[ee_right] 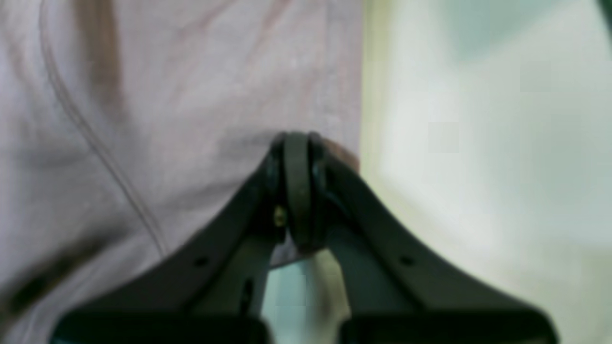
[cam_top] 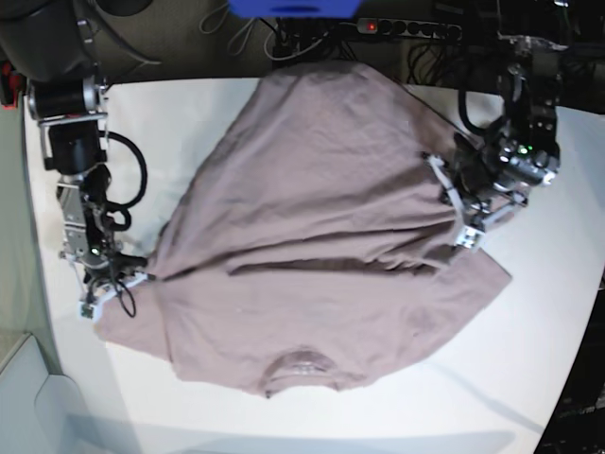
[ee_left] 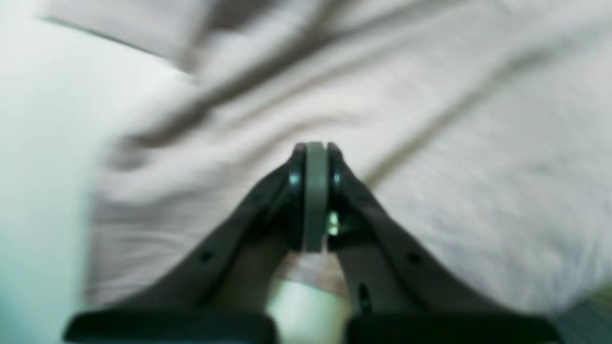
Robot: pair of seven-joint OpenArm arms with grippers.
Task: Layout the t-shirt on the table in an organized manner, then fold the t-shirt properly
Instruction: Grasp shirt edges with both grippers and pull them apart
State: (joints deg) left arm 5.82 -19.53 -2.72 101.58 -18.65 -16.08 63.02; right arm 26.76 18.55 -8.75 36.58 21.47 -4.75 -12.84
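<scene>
Right, from my left wrist view the left gripper (ee_left: 315, 153) has its jaws pressed together over the t-shirt (ee_left: 430, 143), cloth spreading ahead and to the right, bare table (ee_left: 43, 157) on the left. Whether fabric is pinched I cannot tell for sure.

My right wrist view mirrors that: the right gripper (ee_right: 296, 143) is closed at the shirt's hemmed edge, and a bit of cloth seems caught between the tips (blur makes it a guess).

Overhead, the shirt lies rumpled mid-table, collar toward the far edge, spread mostly side to side. Each arm sits at an opposite side edge, so I judge the next pull goes outward, both arms equally near.
</scene>
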